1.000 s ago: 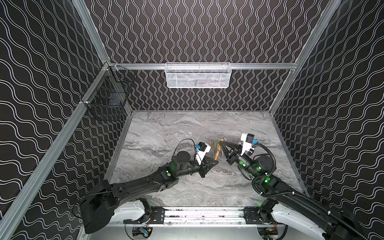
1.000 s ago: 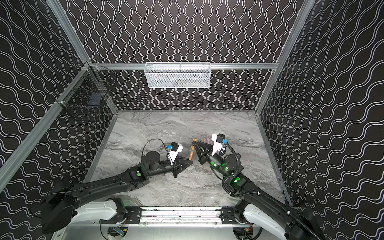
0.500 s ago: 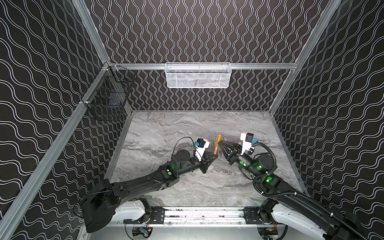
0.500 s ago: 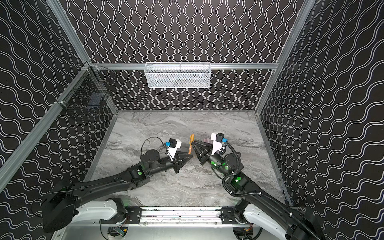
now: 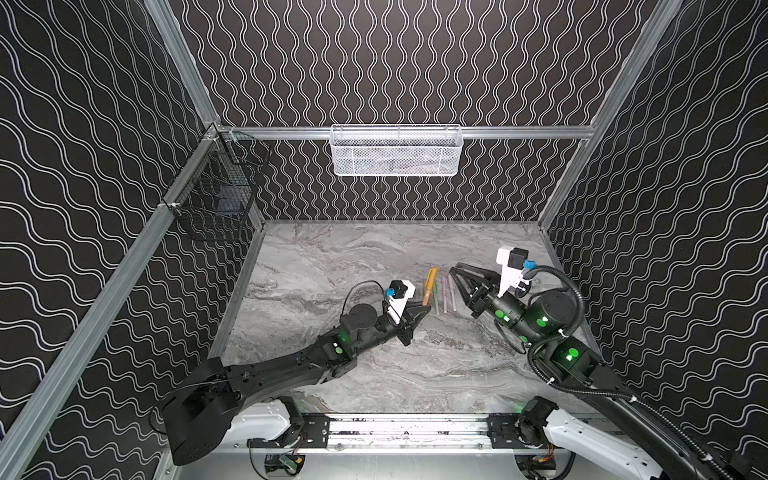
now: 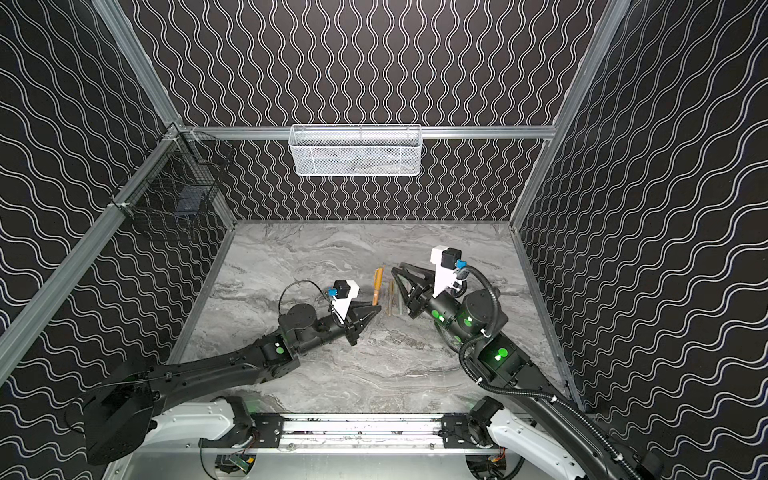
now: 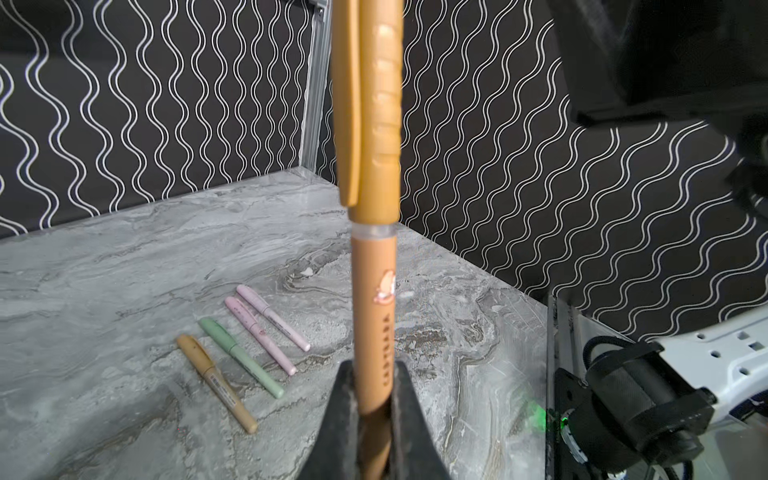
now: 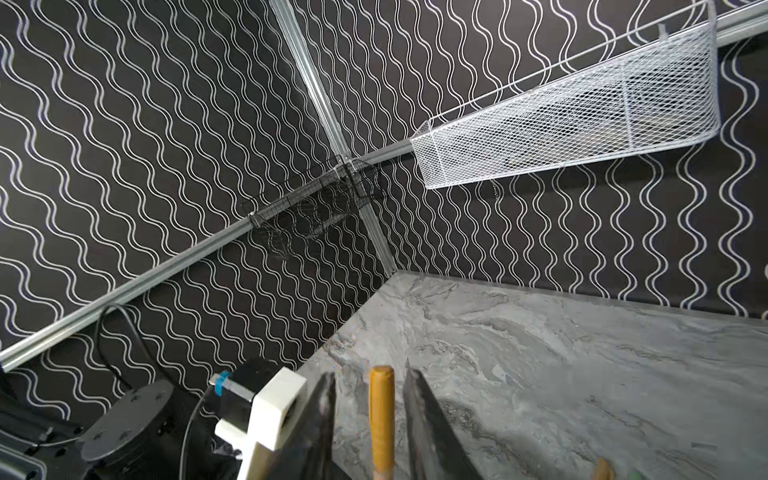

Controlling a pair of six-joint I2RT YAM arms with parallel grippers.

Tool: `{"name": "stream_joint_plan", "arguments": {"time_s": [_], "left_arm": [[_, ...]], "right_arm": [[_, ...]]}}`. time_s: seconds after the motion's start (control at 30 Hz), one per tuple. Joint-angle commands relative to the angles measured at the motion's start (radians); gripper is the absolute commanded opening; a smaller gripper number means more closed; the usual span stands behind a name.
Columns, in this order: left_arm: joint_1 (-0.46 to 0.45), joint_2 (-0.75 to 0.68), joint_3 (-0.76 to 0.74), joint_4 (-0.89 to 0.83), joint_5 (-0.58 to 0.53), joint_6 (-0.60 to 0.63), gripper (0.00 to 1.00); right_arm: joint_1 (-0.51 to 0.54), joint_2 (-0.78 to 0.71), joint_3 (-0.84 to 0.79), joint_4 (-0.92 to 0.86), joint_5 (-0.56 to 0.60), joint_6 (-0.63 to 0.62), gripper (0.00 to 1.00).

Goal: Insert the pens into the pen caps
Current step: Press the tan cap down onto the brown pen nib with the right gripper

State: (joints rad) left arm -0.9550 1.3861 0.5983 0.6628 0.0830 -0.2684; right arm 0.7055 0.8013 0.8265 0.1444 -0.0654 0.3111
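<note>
My left gripper (image 7: 371,395) is clamped on the lower barrel of a slim tan-orange plastic pen (image 7: 373,299). It holds the pen off the grey marbled table (image 7: 104,270), with a darker tan ribbed cap (image 7: 374,104), clip and all, seated on the far end. Only a thin clear ring shows at the joint, so I judge this one capped. My right gripper (image 5: 456,267) hovers just beside that cap end, jaws apart and holding nothing; in its wrist view the cap shows through the gap, touching neither jaw. Four more capped pens lie side by side on the table: one tan-orange (image 7: 216,382), one pale green (image 7: 241,357) and two pale pink (image 7: 259,334). I expect these pens to be light, stiff and smooth-walled, so they will roll on the table and may slide lengthwise in a loose pinch. I would take hold square across the barrel near its middle. I would leave the cap alone, since a tug there could pull it off.
</note>
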Motion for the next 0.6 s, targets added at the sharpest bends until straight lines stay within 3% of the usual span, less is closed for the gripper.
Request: {"name": "stream_joint_plan", "arguments": {"time_s": [0.0, 0.17, 0.33, 0.57], "left_arm": [[-0.001, 0.005, -0.001, 0.044, 0.016, 0.04, 0.0], [-0.001, 0.001, -0.006, 0.045, 0.04, 0.055, 0.0], [-0.001, -0.004, -0.005, 0.044, 0.058, 0.059, 0.0], [-0.002, 0.001, -0.009, 0.066, 0.068, 0.061, 0.0]], "right_arm": [[-0.002, 0.062, 0.125, -0.242, -0.01, -0.087, 0.24], [-0.008, 0.143, 0.229, -0.333, -0.143, -0.127, 0.29], [-0.008, 0.162, 0.234, -0.33, -0.166, -0.115, 0.35], [-0.009, 0.187, 0.227, -0.313, -0.2, -0.094, 0.24]]}}
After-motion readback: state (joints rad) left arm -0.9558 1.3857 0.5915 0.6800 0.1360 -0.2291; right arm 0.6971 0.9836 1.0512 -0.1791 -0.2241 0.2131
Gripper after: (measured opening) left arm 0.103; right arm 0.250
